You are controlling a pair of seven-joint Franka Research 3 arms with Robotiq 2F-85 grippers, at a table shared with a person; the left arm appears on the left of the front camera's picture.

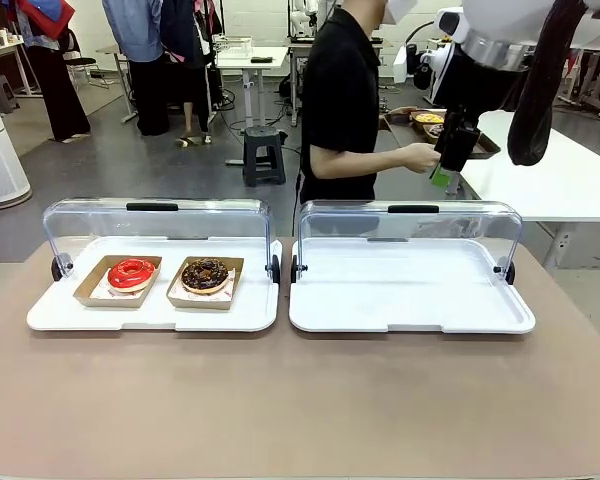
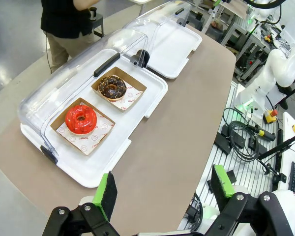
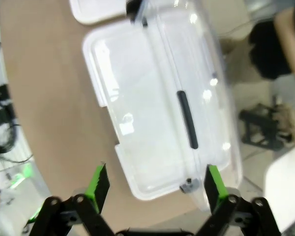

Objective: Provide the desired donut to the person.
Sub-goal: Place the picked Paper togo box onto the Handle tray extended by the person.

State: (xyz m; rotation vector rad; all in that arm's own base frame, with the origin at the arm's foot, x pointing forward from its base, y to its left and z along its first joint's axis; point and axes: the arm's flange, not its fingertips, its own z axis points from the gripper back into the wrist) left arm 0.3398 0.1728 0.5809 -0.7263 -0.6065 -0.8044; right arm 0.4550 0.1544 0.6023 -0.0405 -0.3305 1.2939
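Donuts sit side by side in the left white plastic tray, each in a shallow brown cardboard box under the raised clear hinged lid: a glossy red-glazed ring donut at the outer end and a dark chocolate donut with crumbled topping nearer the table's middle. The matching right white tray has its lid up too and holds nothing.

Left claw hangs high above the near edge of the brown table, fingers spread wide and released, nothing between the green pads. From its wrist view both donuts lie ahead and below it, the red one closer, the chocolate one beyond it along the tray's length.

Right claw is also released and empty; it hovers over the empty tray. In the front view it is up by the far side of the table, close to the person in the black short-sleeved shirt, whose hand reaches toward it, though whether they touch is hard to judge there.

Which donut the person wants cannot be read from these views. Both donuts lie on the left arm's side, well apart from the right claw, so the left arm looks the nearer one for the pick.
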